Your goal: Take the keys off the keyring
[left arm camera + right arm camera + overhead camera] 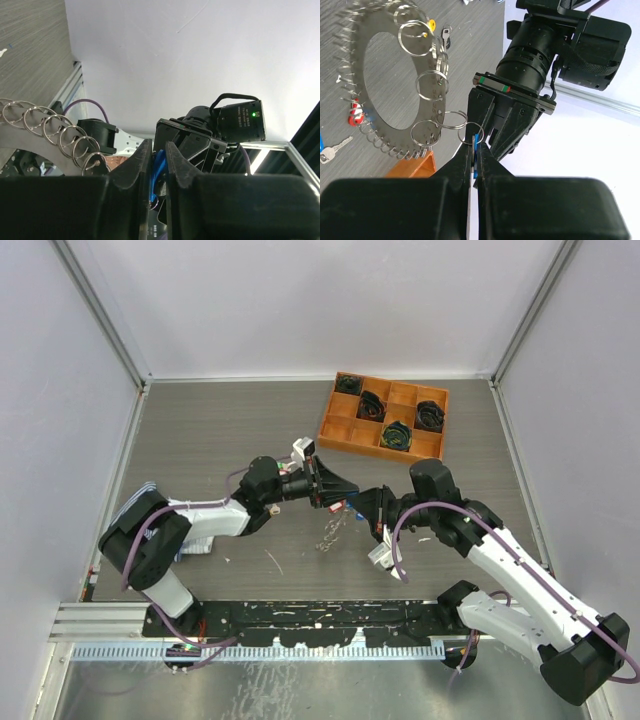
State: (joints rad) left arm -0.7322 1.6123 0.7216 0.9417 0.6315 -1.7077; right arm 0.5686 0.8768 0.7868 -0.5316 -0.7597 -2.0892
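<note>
Keyring point(355, 70) at the centre of the desk point(220, 430), shown as a flat grey loop whose rim is fringed with small split links point(429, 85). In the top view it is seen at 6 o'clock of the point where the two pincers meet; whether it touches the desk cannot be told. The left pincer point(159, 150) is closed to a narrow gap, and a blue tag point(158, 167) is clamped in it. The right pincer point(475, 152) is likewise all but shut on the same blue tag, with one link hooked just at 11 o'clock of its tips. In the right wrist view the left pincer is met tip to tip from 1 o'clock.

A red tag point(354, 116) is seen at the rim at 8 o'clock and a yellow tag point(431, 23) at 1 o'clock; whether these hang on links cannot be told. One silver key point(332, 147) lies on the desk, apart from the rim, at 8 o'clock. An orange tray point(340, 430) holding black bundles point(398, 433) is placed at 1 o'clock of the desk.
</note>
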